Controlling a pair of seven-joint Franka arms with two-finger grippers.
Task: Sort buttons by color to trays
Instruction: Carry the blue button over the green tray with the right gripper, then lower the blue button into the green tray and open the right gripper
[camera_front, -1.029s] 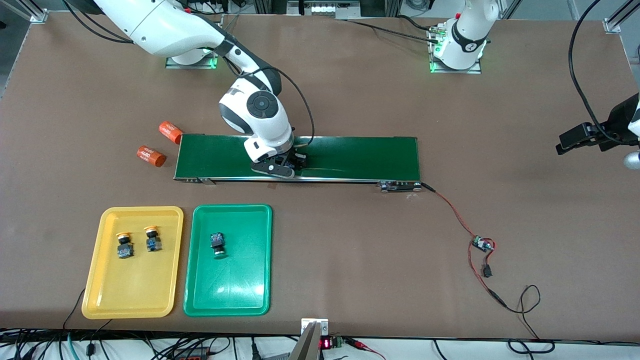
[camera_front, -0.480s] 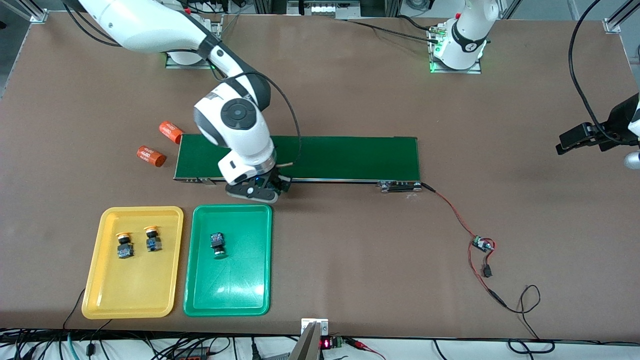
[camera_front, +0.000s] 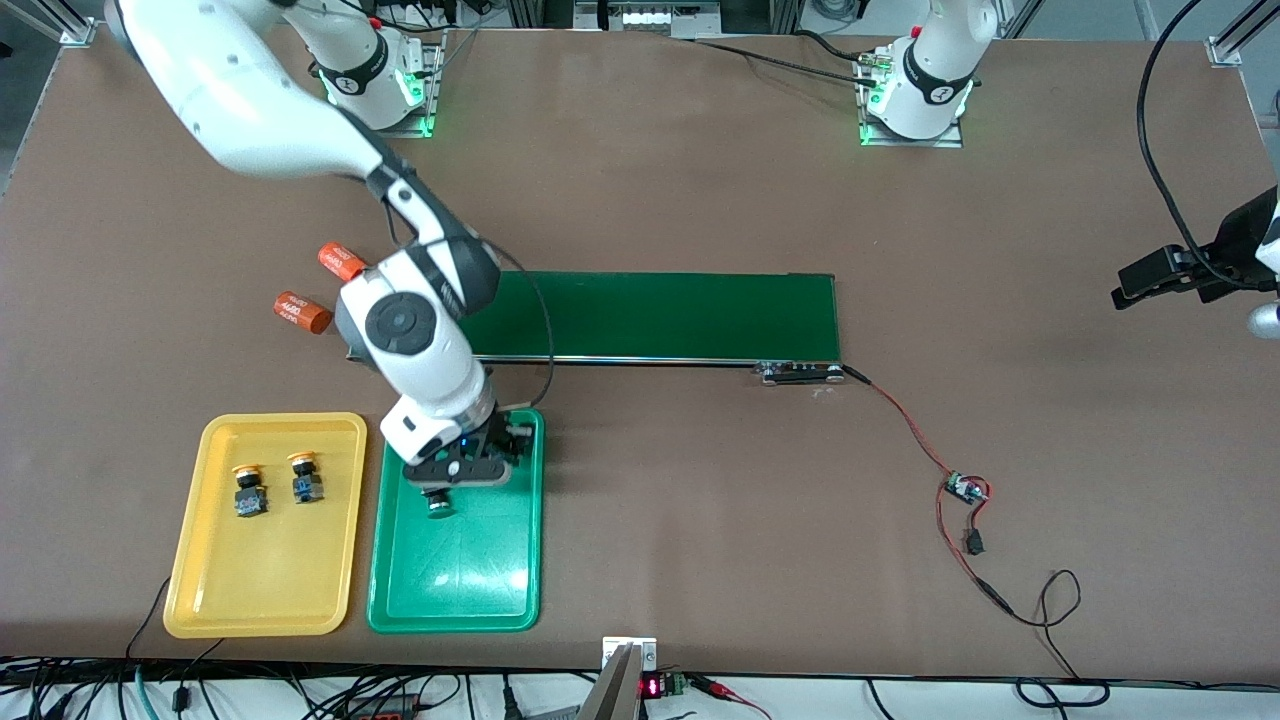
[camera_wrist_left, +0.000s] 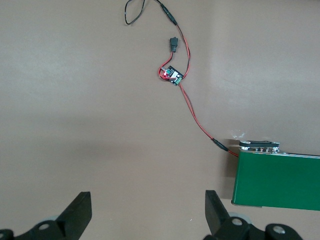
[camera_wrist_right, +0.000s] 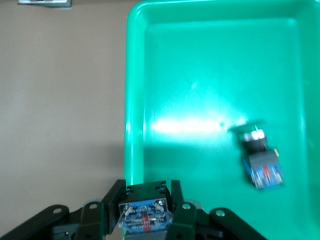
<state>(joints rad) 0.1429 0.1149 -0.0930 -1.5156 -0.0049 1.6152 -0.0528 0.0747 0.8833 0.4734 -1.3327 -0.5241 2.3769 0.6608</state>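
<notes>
My right gripper (camera_front: 505, 442) hangs over the green tray (camera_front: 470, 580), above the corner closest to the conveyor, and is shut on a button (camera_wrist_right: 146, 212). Only that button's black-and-blue body shows between the fingers; its cap is hidden. A green button (camera_wrist_right: 260, 160) lies on its side in the green tray (camera_wrist_right: 200, 65), half hidden under the hand in the front view. Two yellow buttons (camera_front: 248, 488) (camera_front: 305, 478) lie in the yellow tray (camera_front: 260, 590). My left gripper (camera_front: 1165, 275) waits open at the left arm's end of the table, with nothing between its fingers (camera_wrist_left: 80, 212).
The long dark-green conveyor belt (camera_front: 650, 317) lies mid-table, farther from the front camera than the trays. Two orange cylinders (camera_front: 340, 262) (camera_front: 300, 311) rest by its end toward the right arm. A red-and-black wire with a small circuit board (camera_front: 965, 490) trails from its other end.
My right arm has swung from the conveyor belt to over the green tray, carrying the button. The left arm has not moved.
</notes>
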